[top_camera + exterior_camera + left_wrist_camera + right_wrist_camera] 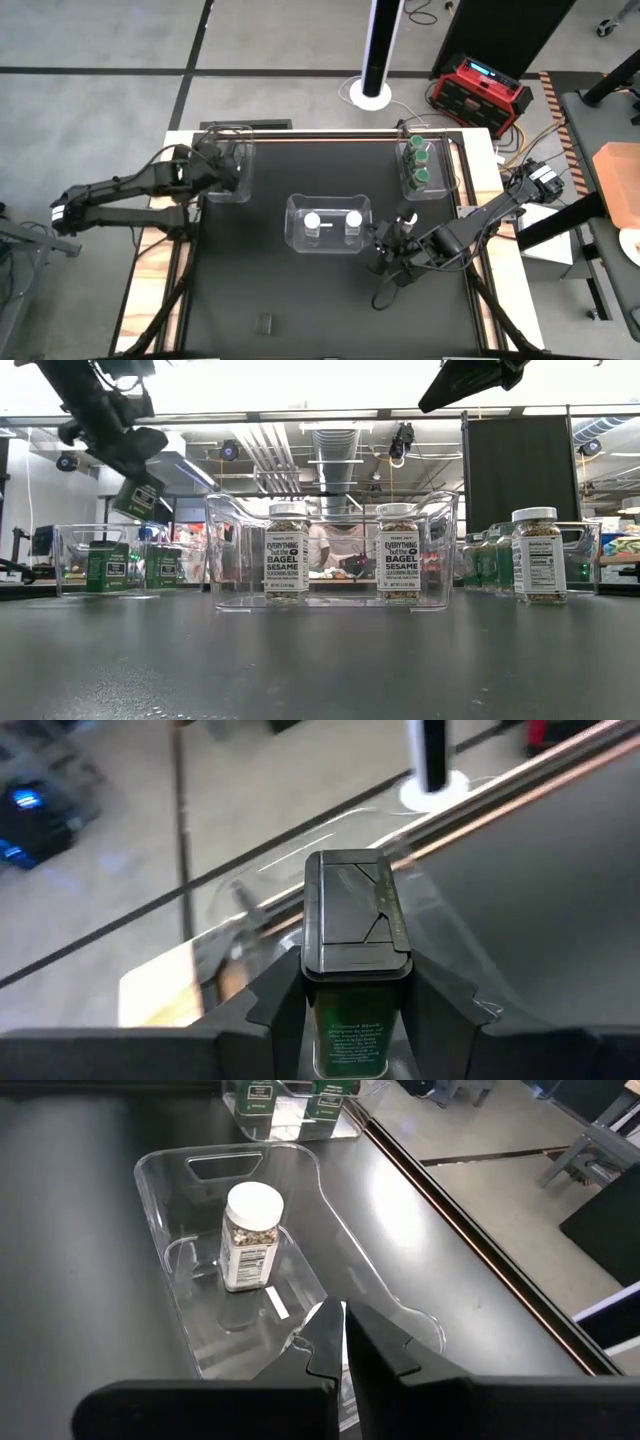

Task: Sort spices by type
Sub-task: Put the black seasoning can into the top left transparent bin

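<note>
My left gripper (pixel 138 472) is shut on a green-labelled spice jar (pixel 352 1020) with a dark lid. It holds the jar in the air over the far-left clear bin (pixel 226 170), where two like green jars (pixel 108 566) stand. The centre bin (pixel 328 224) holds two white-lidded sesame jars (pixel 287 552). One more white-lidded jar (pixel 538 555) stands on the table to the right of that bin. My right gripper (pixel 344 1348) is shut on nothing and hangs above the table beside the centre bin's right end. My left gripper pinches the jar's body just under its dark lid (pixel 356 982) between its two fingers (pixel 268 1010), one on each side. The jar is lifted clear above the far-left bin and hangs tilted in the low view.
A far-right clear bin (pixel 420 168) holds several green-lidded jars. Bare dark tabletop lies along the near side (pixel 300 310). A small dark object (pixel 264 322) lies near the front edge.
</note>
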Robot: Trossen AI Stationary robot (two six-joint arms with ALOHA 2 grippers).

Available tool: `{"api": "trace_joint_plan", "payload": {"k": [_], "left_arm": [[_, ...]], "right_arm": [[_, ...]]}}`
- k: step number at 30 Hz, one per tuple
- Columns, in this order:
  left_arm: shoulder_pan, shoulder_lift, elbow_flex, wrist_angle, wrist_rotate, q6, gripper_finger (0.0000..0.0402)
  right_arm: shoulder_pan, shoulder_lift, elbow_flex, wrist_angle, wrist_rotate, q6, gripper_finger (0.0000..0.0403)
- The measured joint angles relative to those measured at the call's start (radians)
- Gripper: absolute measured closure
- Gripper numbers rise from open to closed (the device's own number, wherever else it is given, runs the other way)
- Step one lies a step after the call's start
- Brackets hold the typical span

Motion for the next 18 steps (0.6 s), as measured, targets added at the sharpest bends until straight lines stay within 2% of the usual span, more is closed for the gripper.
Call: {"api": "trace_joint_plan", "payload": {"k": [5,10,14,16,18], "left_arm": [[0.052,-0.037,0.000,0.233,0.185,0.245,0.0279],[0.059,-0.108,-0.006,0.495,0.547,0.524,0.0279],[0.060,-0.156,-0.049,0.655,0.764,0.587,0.0279],[0.053,-0.174,-0.092,0.773,0.947,0.588,0.0279],[0.040,-0.185,-0.137,0.891,1.097,0.583,0.0279]], "right_arm": [[-0.018,-0.004,0.000,0.007,0.000,-0.015,0.0394],[-0.091,-0.015,0.016,0.029,-0.008,-0.124,0.0394],[-0.161,-0.016,0.018,0.164,-0.014,-0.354,0.0394],[-0.193,-0.013,0.015,0.291,-0.060,-0.482,0.0393],[-0.218,-0.008,0.004,0.449,-0.154,-0.600,0.0391]]}}
